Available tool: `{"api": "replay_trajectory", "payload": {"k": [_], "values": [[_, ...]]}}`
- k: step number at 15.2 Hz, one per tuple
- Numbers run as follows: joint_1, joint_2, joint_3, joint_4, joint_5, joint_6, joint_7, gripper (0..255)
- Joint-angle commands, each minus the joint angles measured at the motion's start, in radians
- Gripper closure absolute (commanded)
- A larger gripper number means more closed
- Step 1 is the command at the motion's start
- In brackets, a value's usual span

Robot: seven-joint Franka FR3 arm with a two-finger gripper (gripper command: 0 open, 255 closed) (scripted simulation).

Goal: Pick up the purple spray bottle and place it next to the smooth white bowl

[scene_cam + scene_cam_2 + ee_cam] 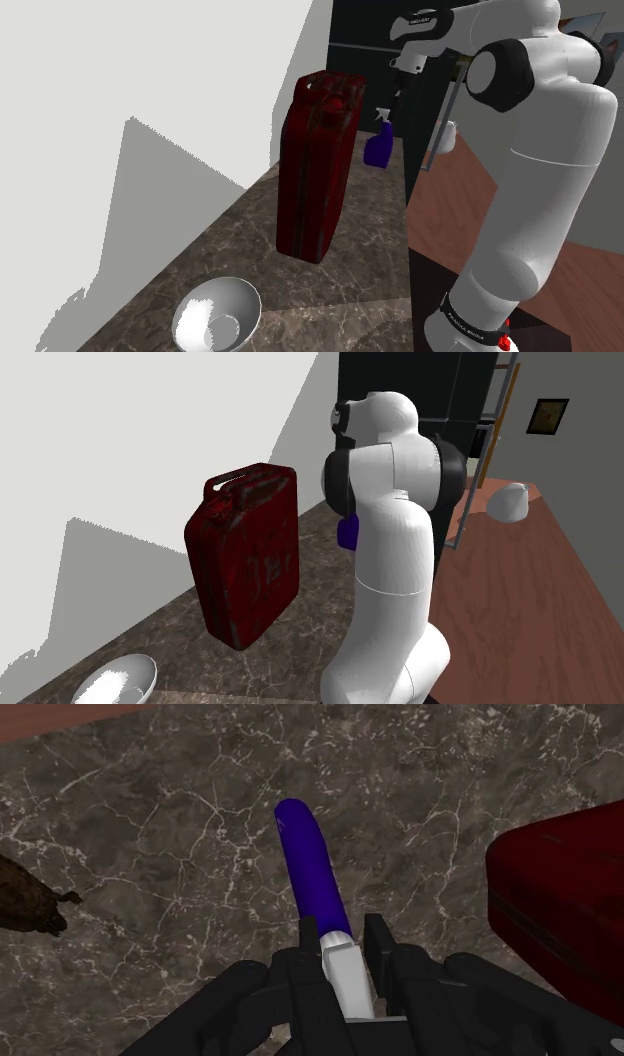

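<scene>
Evidently the black gripper (pixel 340 934) pinches the white head of the slim purple spray bottle (pixel 312 874) from above, likely for a straight lift, beyond the tall dark-red jerry can (pixel 315 170) on the dark marbled bench (pixel 360 235), well apart from the smooth white bowl (pixel 217 315).

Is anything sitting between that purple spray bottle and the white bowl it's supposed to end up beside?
Yes. A dark red canister stands upright on the marbled counter, between the purple spray bottle at the far end and the white bowl at the near end. The bottle would probably have to go over or around it.
</scene>
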Motion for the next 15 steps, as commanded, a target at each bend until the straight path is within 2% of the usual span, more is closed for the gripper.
{"api": "replay_trajectory", "payload": {"k": [1, 9, 12, 15], "values": [[-0.002, 0.003, -0.001, 0.032, 0.001, -0.030, 0.004, 255], [-0.027, 0.042, -0.007, 0.178, 0.028, -0.147, 0.001, 255], [0.051, -0.100, 0.020, 0.053, -0.064, -0.120, 0.089, 255], [0.100, -0.230, 0.069, -0.050, -0.141, -0.111, 0.184, 255]]}}
